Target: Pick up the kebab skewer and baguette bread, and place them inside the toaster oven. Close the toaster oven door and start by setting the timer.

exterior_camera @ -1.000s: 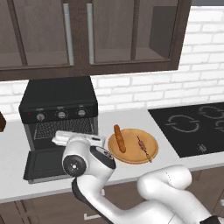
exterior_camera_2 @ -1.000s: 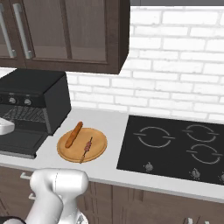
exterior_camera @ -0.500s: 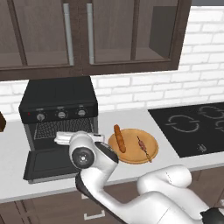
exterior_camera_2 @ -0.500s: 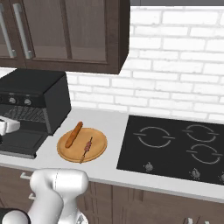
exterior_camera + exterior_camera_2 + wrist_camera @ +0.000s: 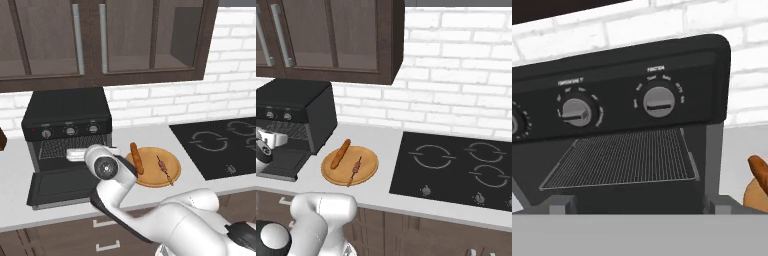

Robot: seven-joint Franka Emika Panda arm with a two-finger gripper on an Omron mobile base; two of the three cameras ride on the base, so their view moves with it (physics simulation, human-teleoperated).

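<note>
Left base view puts the arm nearest, rising from the lower right, its round white wrist joint in front of the toaster oven [image 5: 67,125]. The gripper [image 5: 75,155] reaches left at the mouth of the open oven, above the lowered toaster oven door [image 5: 62,186]. Its fingers cannot be made out against the white hand here; by every sign the jaws stand fully apart, and nothing is seen between them or touching them.

The door lies flat on the counter [image 5: 15,180], hinged at its lower edge, its dark window facing up. Just right of it sits the wooden plate [image 5: 152,175]. The baguette bread [image 5: 135,158] lies along the plate's left part, and the kebab skewer [image 5: 165,170] lies on the right part, apart from the bread. Beyond them to the right is the black cooktop [image 5: 220,150].

In the hand view the oven is close: the wire rack [image 5: 619,157] sits inside the cavity, two silver knobs [image 5: 659,101] above it, a third cut off at the left edge. One end of the baguette and a sliver of plate peek in at the right edge, the rest cut off.

In the right base view the gripper [image 5: 271,140] is partly cut off at the left edge, before the oven front. Dark wall cabinets [image 5: 100,40] and a white brick wall [image 5: 456,75] stand farthest back.
</note>
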